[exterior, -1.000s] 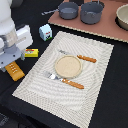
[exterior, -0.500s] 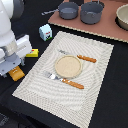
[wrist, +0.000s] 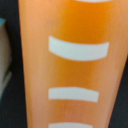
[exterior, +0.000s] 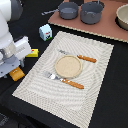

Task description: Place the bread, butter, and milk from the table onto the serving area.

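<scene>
Far on the exterior view's left, the white arm hangs low over the bread [exterior: 16, 74], which lies on the black tabletop [exterior: 100, 100] just off the edge of the serving area [exterior: 95, 65]. We see only one orange-brown end of the loaf poking out from under the arm. The tool itself is only partly visible below the wrist housing in that view, and the wrist view shows no fingers at all, but it is wide open and not holding anything.

Wrist view: the bread [wrist: 75, 65] fills nearly the whole picture, golden orange, with pale curved score marks across its top. The camera sits very close above it.

Handling, our judgement: the loaf looks small, light and rigid, with a smooth skin that may slip. We would take it across the short width, near mid-length, so it does not swing.

Moving right: the butter [exterior: 33, 52], a flat yellow box, rests on the tabletop touching or just beside the mat's edge. It is low, so a grip on its side faces near the tabletop seems needed.

Further right, the milk [exterior: 45, 32] stands upright near the mat's far corner. It is tall and gabled and likely tips easily, so hold the body, not the top.
</scene>
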Controlling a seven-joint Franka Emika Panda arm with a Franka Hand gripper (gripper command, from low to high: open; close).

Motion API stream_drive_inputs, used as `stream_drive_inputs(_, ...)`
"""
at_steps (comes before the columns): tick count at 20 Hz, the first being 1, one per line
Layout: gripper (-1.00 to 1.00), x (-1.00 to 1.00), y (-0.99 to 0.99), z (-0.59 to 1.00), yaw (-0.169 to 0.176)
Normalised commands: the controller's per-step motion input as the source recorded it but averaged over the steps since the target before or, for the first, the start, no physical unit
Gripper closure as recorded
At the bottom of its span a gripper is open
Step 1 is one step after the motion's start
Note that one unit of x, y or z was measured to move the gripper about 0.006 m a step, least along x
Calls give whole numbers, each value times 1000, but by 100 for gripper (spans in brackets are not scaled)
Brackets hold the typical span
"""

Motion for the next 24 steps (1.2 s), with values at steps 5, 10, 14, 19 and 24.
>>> stream_drive_inputs(5,100,9,-30,199,0)
stream_drive_inputs(10,100,155,229,997,-3)
stream_drive_inputs(14,100,652,204,1000,-6)
stream_drive_inputs(19,100,1000,327,1000,-1)
stream_drive_inputs(24,100,1000,347,874,0)
